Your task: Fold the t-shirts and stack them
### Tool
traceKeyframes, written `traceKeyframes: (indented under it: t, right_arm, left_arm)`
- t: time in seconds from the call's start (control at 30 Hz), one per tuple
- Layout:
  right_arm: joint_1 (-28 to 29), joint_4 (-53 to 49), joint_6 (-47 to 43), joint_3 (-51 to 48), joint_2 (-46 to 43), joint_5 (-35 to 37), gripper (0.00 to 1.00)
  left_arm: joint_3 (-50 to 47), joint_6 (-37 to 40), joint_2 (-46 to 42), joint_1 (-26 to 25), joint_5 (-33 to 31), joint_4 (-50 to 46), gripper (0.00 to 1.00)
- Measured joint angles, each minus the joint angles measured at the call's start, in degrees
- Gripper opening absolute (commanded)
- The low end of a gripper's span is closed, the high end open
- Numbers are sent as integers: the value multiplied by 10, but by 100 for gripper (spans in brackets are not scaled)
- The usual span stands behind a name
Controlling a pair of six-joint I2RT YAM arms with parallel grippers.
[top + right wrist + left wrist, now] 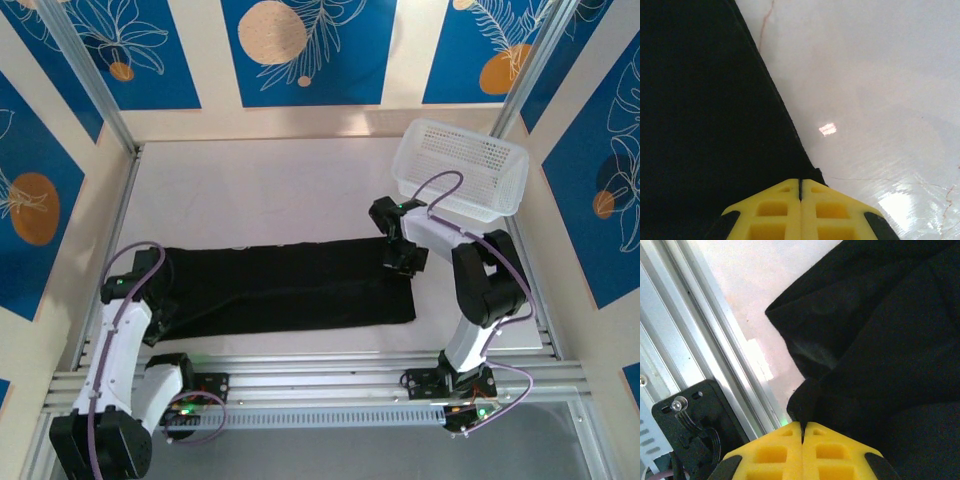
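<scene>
Left gripper point(802, 426): yellow jaws pressed together at the left end of the t-shirt point(290, 285). A ridge of black cloth rose into the tips, so judged pinched.

T-shirt lay as a long flat band across the table point(250, 190), black face up, with the basket point(460, 170) beyond its right end. Judged light, thin and limp. It would sag and drag unless lifted at both ends, so best held at corners or a folded edge.

Right gripper point(800, 181): jaws closed at the right end's edge. Could not tell whether cloth lay between them.
</scene>
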Motion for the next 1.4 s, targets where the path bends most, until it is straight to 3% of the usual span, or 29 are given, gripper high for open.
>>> traceKeyframes:
  t: [0.33,0.4,0.57,0.73,1.13,1.4]
  right_arm:
    - [0,-2,14,-3,10,-2,0]
    - [0,-2,15,-3,11,-2,8]
    - [0,-5,16,-3,11,-2,39]
    - [3,-10,11,-1,7,-1,54]
    - [43,-19,-21,35,-67,9,58]
    - [50,-19,-27,35,-71,13,58]
  left_arm:
    - [-11,-30,3,0,12,5,0]
    - [-12,-33,6,0,14,9,0]
    - [-12,-34,28,0,14,28,0]
    - [-12,-24,52,0,14,54,0]
    - [-12,14,142,0,-24,100,0]
    - [4,36,227,0,-58,130,0]
